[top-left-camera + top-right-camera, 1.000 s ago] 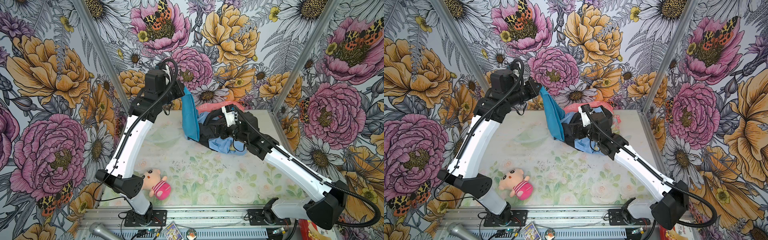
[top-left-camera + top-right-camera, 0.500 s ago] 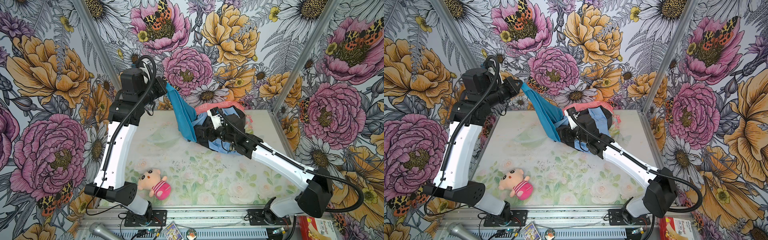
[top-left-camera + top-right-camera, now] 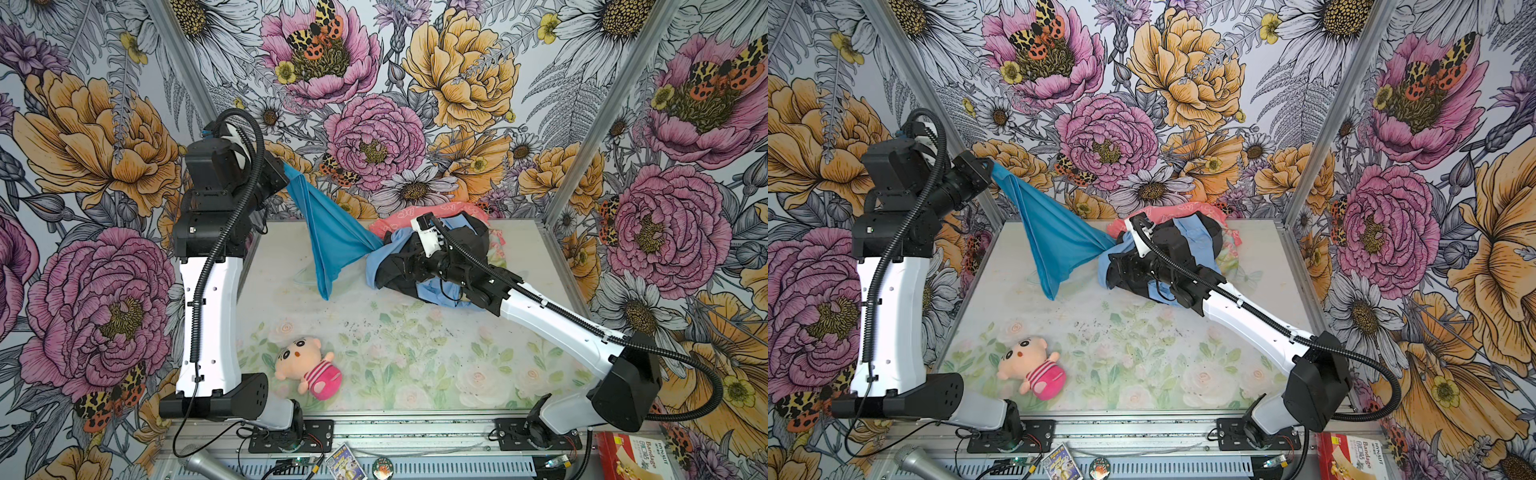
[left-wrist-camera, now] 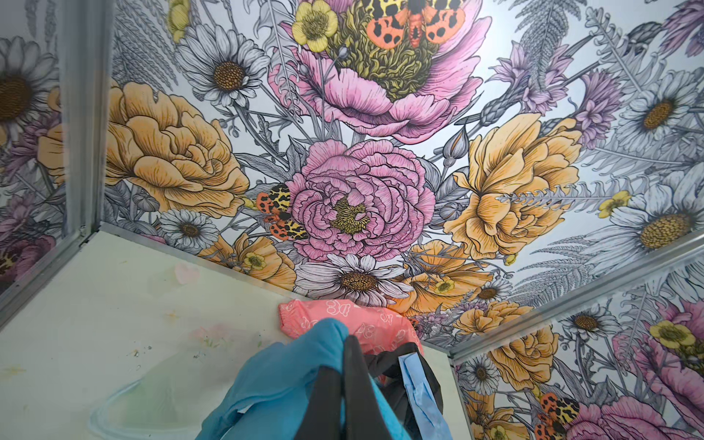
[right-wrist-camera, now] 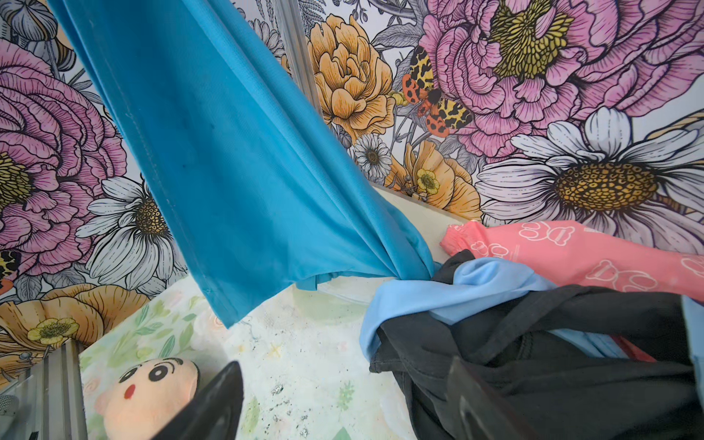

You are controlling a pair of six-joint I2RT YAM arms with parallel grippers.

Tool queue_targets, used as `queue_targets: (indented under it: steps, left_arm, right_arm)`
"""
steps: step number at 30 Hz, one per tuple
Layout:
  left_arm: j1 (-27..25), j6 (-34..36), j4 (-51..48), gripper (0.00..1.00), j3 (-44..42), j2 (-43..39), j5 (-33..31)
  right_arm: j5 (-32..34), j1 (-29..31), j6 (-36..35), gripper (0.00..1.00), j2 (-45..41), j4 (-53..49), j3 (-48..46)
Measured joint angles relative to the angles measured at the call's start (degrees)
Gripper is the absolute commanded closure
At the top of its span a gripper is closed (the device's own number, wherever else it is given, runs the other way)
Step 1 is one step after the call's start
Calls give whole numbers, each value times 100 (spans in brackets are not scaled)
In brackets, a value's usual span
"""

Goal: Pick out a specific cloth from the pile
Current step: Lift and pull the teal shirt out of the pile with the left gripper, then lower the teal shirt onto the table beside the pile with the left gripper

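Pile (image 3: 392, 272): on the table (image 3: 415, 332), at its back edge, right of the middle.
Cloth (image 3: 332, 232): left of the pile; one end caught in the pile's left side, the other raised up and away to the left; its lowest corner hangs just over the table.
Left gripper (image 3: 282, 176): well left of the pile and above it, at the cloth's raised end.
Right gripper (image 5: 343, 404): at the pile's front left edge; one finger (image 5: 478, 404) over the pile, the other over bare table.
Plush doll (image 3: 305, 365): on the table, well in front of the pile, to its left.
Microphone (image 3: 203, 459): off the table, farther in front of the pile, left.
Box (image 3: 631, 455): off the table, in front of the pile, far right.
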Motion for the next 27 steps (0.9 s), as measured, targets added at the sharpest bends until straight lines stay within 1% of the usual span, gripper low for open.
queue_targets:
  steps: [8,17,20,27]
  left_arm:
    - [664,24,-44,100,-133,-57,2]
    - [1187,107,-52,100,-120,-63,-44]
    - [1349,109,-83,100,-15,-61,-94]
    - [1563,109,-118,100,533,11,-177]
  right_arm:
    - [-7,-4,-164,14,-264,17,-302]
    - [-667,-240,-184,13,-623,-146,-549]
    - [-837,-280,-190,14,-748,-295,-629]
    - [-962,-356,-190,14,-874,-540,-835]
